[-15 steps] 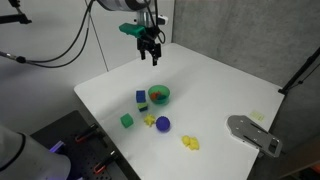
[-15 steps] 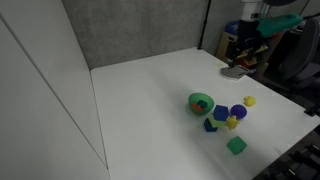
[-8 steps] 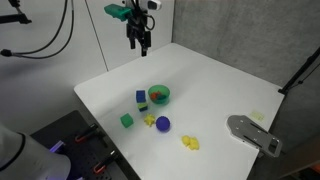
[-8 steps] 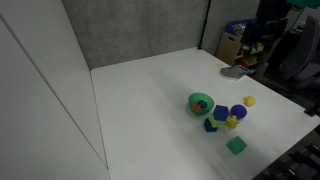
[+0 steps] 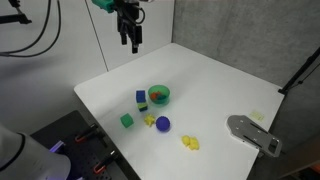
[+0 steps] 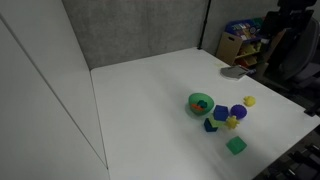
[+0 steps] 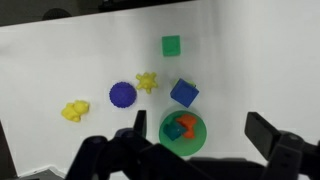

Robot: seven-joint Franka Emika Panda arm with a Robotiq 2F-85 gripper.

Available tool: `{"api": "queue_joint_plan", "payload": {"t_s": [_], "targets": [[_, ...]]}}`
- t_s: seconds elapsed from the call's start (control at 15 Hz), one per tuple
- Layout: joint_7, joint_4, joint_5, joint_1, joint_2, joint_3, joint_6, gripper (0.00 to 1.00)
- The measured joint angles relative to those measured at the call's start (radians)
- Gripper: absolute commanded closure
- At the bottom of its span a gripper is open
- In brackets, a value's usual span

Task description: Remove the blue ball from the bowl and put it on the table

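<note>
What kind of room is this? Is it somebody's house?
Probably a robot lab, not a home: a plain white table set with small toy blocks, loose black cables hanging beside it, and a bare grey wall panel.

ball (image 5: 162,124) on table (image 5: 220,90), near bowl (image 5: 159,95)

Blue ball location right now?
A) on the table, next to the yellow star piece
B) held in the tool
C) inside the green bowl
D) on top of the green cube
A: in the wrist view the blue ball lies on the table beside the yellow star piece, outside the green bowl.
</note>
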Motion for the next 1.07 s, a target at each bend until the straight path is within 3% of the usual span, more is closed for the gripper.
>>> {"api": "queue_joint_plan", "payload": {"t_s": [0.4, 0.67, 1.07], "targets": [[-0.062, -0.145, -0.087, 0.000, -0.112, 0.015, 0.018, 0.00], [-0.078, -0.238, -0.184, -0.004, -0.164, 0.032, 0.145, 0.00], [-0.144, -0.331, -0.123, -0.014, -0.191, 0.007, 0.360, 0.00]]}}
